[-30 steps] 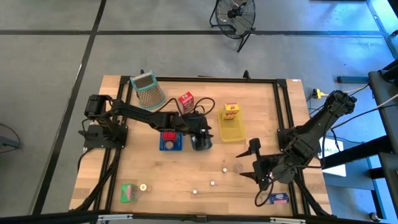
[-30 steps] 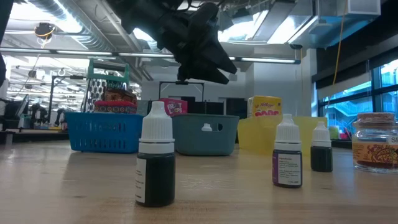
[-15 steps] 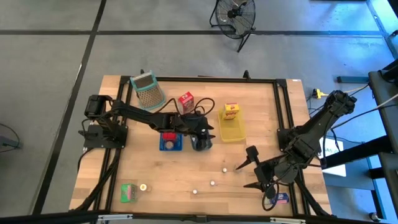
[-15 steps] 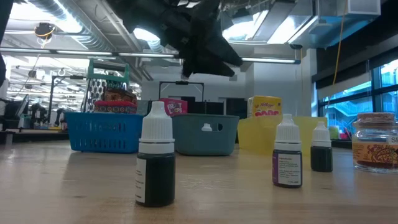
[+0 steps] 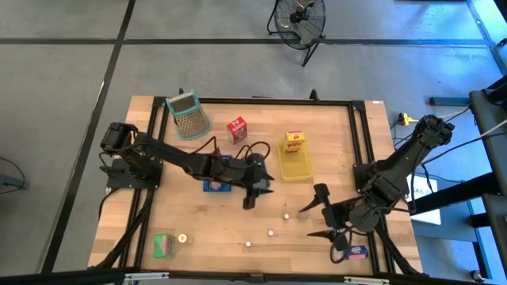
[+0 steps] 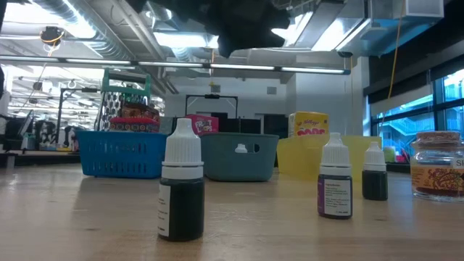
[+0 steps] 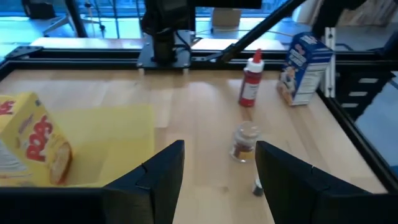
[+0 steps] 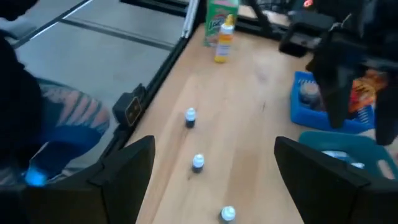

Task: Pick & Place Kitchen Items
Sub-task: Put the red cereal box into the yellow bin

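My left gripper hangs open above the table's middle, near the blue tray; in its wrist view it faces the small jar and the yellow carton on the yellow tray. My right gripper is open and empty beside the jar, toward the table's right. Its wrist view shows three white-capped bottles standing upright. The red carton, green carton and blue carton stand apart on the table.
The green-rimmed box grater stands at the far left. The grey-blue tray sits between the blue tray and the yellow tray. White-capped bottles dot the near half. A red bottle stands by the right arm's base.
My left gripper has moved from above the grey-blue tray toward the table's near edge and has risen, leaving the top of the low view. My right gripper has shifted slightly toward the near edge and stays open.
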`<move>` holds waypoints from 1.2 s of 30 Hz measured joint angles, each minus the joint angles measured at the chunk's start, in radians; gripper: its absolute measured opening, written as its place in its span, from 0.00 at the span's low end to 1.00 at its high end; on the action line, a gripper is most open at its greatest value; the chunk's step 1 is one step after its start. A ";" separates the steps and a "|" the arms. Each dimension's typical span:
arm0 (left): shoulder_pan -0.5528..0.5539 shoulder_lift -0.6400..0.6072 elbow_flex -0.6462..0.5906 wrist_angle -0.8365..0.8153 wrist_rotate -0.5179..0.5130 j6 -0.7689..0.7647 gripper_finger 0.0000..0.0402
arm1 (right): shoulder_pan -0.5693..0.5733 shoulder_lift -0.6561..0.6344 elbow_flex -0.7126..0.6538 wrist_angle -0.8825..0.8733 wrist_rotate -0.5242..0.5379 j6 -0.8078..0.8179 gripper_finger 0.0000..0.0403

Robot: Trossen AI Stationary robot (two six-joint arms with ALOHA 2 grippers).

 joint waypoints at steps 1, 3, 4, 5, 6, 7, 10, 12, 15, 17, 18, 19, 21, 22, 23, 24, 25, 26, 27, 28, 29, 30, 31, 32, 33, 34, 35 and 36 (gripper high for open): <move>-0.006 0.000 0.000 -0.001 0.000 0.000 0.48 | 0.000 0.000 0.000 -0.001 -0.019 0.002 0.82; -0.014 0.000 0.000 -0.003 0.000 0.000 0.48 | 0.002 0.000 0.000 0.001 -0.030 0.012 0.82; -0.017 0.000 0.000 -0.006 0.000 0.000 0.48 | 0.002 0.000 0.000 -0.003 -0.027 0.012 0.82; -0.019 0.000 0.000 -0.015 0.000 0.000 0.48 | 0.003 0.000 0.000 -0.012 -0.013 0.005 0.82; -0.019 0.000 0.000 -0.025 0.000 -0.001 0.48 | 0.003 0.000 0.000 -0.021 0.007 -0.007 0.82; -0.020 0.000 0.000 -0.029 0.000 -0.002 0.48 | 0.003 0.000 0.000 -0.028 0.032 -0.022 0.83; -0.022 0.000 0.000 -0.030 -0.001 -0.020 0.48 | 0.003 0.000 0.026 -0.080 0.108 -0.048 0.83; -0.024 0.000 0.000 -0.040 -0.003 -0.022 0.48 | 0.004 0.000 0.035 -0.097 0.152 -0.048 0.83; -0.026 -0.008 0.000 -0.076 0.005 -0.043 0.48 | 0.003 0.000 0.035 -0.101 0.201 -0.049 0.83; -0.016 -0.036 0.012 -0.163 0.032 -0.081 0.48 | -0.002 0.000 0.035 -0.099 0.199 -0.050 0.83; -0.008 -0.053 0.032 -0.225 0.037 -0.102 0.48 | -0.005 0.000 0.035 -0.098 0.194 -0.047 0.83; 0.002 -0.074 0.052 -0.306 0.033 -0.125 0.48 | -0.007 0.000 0.035 -0.098 0.194 -0.041 0.83; 0.018 -0.106 0.103 -0.448 0.001 -0.178 0.48 | -0.008 0.000 0.035 -0.097 0.195 -0.023 0.83; 0.025 -0.119 0.123 -0.500 -0.023 -0.205 0.48 | -0.009 0.000 0.035 -0.097 0.196 -0.021 0.83; 0.030 -0.133 0.138 -0.539 -0.047 -0.224 0.48 | -0.009 0.000 0.035 -0.094 0.197 -0.020 0.83; 0.033 -0.145 0.149 -0.552 -0.070 -0.228 0.48 | -0.009 0.000 0.035 -0.087 0.197 -0.020 0.83; 0.037 -0.157 0.155 -0.549 -0.089 -0.221 0.48 | -0.010 0.000 0.036 -0.086 0.196 -0.018 0.83; 0.040 -0.171 0.156 -0.545 -0.103 -0.214 0.48 | -0.011 0.000 0.036 -0.088 0.197 -0.017 0.83; 0.042 -0.186 0.156 -0.545 -0.111 -0.210 0.48 | -0.012 0.000 0.036 -0.086 0.197 -0.017 0.83; 0.042 -0.196 0.156 -0.544 -0.114 -0.196 0.48 | -0.013 0.000 0.036 -0.086 0.197 -0.017 0.83; 0.042 -0.202 0.156 -0.540 -0.113 -0.177 0.48 | -0.014 0.000 0.036 -0.085 0.197 -0.013 0.83; 0.042 -0.208 0.156 -0.539 -0.110 -0.163 0.48 | -0.014 0.000 0.036 -0.081 0.197 -0.007 0.83; 0.042 -0.213 0.156 -0.542 -0.104 -0.158 0.48 | -0.014 0.000 0.036 -0.078 0.196 0.002 0.83; 0.042 -0.215 0.155 -0.538 -0.103 -0.157 0.48 | -0.014 0.000 0.036 -0.079 0.196 0.009 0.83; 0.041 -0.216 0.155 -0.531 -0.102 -0.158 0.48 | -0.014 0.000 0.036 -0.080 0.196 0.013 0.83; 0.041 -0.216 0.156 -0.532 -0.097 -0.158 0.48 | -0.014 0.000 0.036 -0.080 0.195 0.019 0.83; 0.042 -0.216 0.155 -0.535 -0.087 -0.151 0.48 | -0.014 0.000 0.036 -0.079 0.196 0.026 0.83; 0.042 -0.215 0.155 -0.535 -0.086 -0.145 0.49 | -0.014 0.000 0.036 -0.079 0.196 0.033 0.83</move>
